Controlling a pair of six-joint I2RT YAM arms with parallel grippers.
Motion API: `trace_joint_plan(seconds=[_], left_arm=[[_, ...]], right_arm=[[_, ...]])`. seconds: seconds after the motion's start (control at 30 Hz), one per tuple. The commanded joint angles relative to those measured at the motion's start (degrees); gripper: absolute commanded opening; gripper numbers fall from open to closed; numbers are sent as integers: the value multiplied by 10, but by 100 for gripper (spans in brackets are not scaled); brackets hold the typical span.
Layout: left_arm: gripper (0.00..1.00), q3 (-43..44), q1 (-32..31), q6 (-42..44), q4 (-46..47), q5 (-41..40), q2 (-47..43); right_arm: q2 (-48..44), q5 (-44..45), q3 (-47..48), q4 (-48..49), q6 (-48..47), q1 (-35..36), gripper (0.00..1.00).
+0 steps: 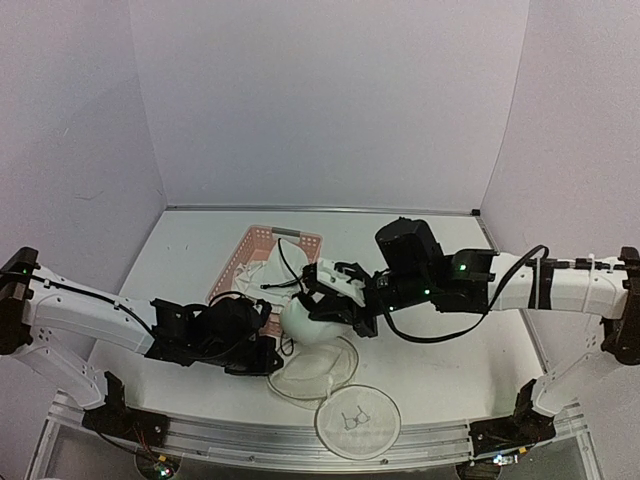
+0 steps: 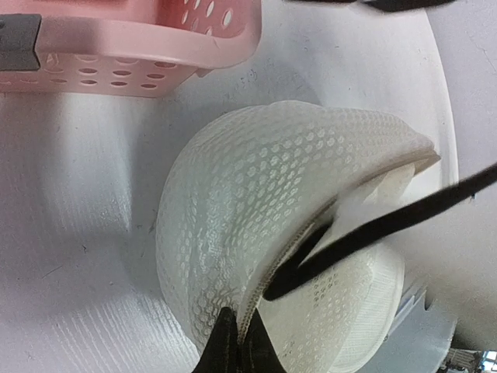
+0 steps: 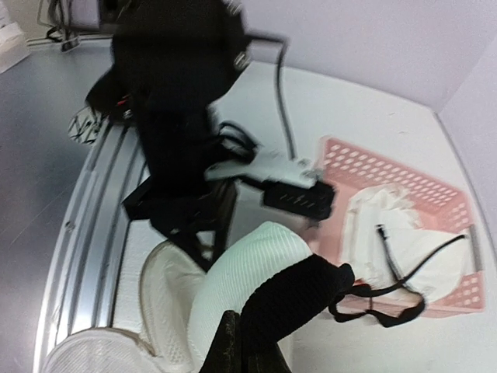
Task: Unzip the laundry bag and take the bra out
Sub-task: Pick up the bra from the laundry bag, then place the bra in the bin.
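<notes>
The laundry bag (image 1: pixel 318 372) lies open near the table's front. Its round face with the black bra drawing (image 1: pixel 357 420) lies flat beside it. My left gripper (image 1: pixel 272 352) is shut on the bag's seamed mesh edge (image 2: pixel 256 210), with its fingertips (image 2: pixel 237 346) pinching the rim. My right gripper (image 1: pixel 345 318) is shut on the bra's black band (image 3: pixel 303 299) and holds a white cup (image 1: pixel 305 322) up out of the bag. The cup also shows in the right wrist view (image 3: pixel 248 272). A black strap (image 2: pixel 380 229) runs out of the bag's opening. The bra's loose straps hang in front of the pink basket.
The pink slotted basket (image 1: pixel 250 240) stands just behind the bag, and it shows in the left wrist view (image 2: pixel 140 54) and the right wrist view (image 3: pixel 388 167). The two arms are close together over the bag. The table's metal front rail (image 1: pixel 250 435) is near.
</notes>
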Motion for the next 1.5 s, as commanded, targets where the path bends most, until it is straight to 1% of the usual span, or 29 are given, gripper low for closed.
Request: trace_joint_plan(seconds=[0.0,0.13,0.27,0.4,0.67,0.83,1.07,1.1,1.2,1.23,1.3,1.37,1.47], left_arm=[[0,26,2,13,12,3,5],[0,26,3,14,12,3,6],[0,25,2,15,12,3,3],[0,22,2,16,12,2,0],[0,25,2,25,12,-3,-7],[0,29,3,31,12,-3,-7],[0,31,2,32,12,-2,-4],[0,32,3,32,12,-3,-4],[0,33,2,31,12,-5,-4],[0,32,3,31,11,-5,-3],[0,34,3,31,12,-5,-2],[0,35,2,30,11,-5,-1],[0,38,2,30,12,-3,3]], right_arm=[[-27,83,51,28,5,1,0],[-14,124,96,46,-1,1,0],[29,166,166,53,-11,-1,0],[98,198,230,73,-10,-9,0],[270,253,374,73,2,-27,0],[346,263,418,73,12,-31,0],[411,254,442,73,30,-32,0],[413,245,439,73,34,-32,2],[405,208,418,73,45,-32,17],[400,203,411,73,49,-32,24],[385,192,392,86,54,-32,34],[359,177,366,93,59,-32,41],[311,167,314,106,73,-32,48]])
